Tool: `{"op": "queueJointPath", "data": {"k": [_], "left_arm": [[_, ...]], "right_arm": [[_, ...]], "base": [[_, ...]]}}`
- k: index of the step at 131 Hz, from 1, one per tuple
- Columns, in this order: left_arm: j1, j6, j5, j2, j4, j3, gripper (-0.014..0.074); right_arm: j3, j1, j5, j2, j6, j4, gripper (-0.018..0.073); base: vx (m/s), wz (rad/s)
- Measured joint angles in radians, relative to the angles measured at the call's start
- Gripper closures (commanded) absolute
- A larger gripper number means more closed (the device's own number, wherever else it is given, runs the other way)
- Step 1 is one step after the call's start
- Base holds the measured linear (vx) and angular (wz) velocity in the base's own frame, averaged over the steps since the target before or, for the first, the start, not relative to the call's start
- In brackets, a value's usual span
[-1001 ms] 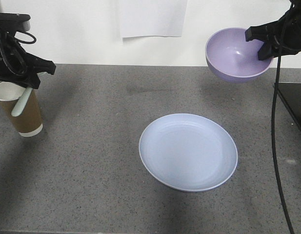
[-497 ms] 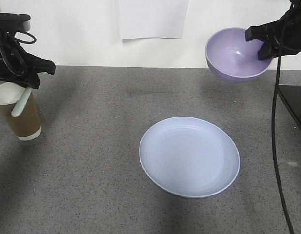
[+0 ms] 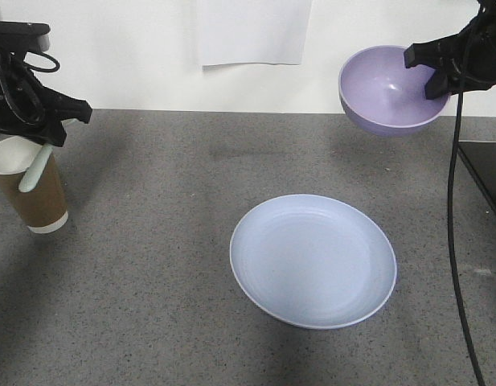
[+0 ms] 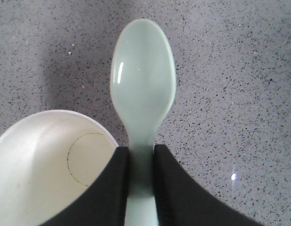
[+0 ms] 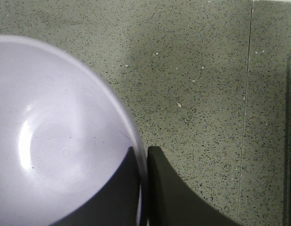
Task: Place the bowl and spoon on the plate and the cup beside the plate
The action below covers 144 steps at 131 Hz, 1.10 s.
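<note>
Left gripper, upper left of the front view: pincer closed on the handle of the spoon, one black finger on each side. The spoon hangs bowl-end down. In the wrist view it lies outside the mouth of the cup, just beside the rim; contact with the cup cannot be confirmed.

The cup stands upright on the grey speckled counter at the left edge of the frame and shows a cream-white inside.

Right gripper, upper right of the front view: pincer clamped over the rim of the bowl, one finger inside the wall and one outside. The bowl is held clear of the counter, tilted with its opening toward the camera.

The plate lies flat on the counter, centre-right and lower in the frame, well apart from the cup and bowl.

A white sheet hangs on the wall at top centre.
</note>
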Motion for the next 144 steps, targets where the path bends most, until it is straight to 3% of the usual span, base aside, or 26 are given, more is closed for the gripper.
{"op": "queueJointPath", "data": {"k": [144], "left_arm": [[0.000, 0.000, 0.000, 0.000, 0.000, 0.000, 0.0604]], "right_arm": [[0.000, 0.000, 0.000, 0.000, 0.000, 0.000, 0.0568]], "base": [[0.00, 0.00]]}}
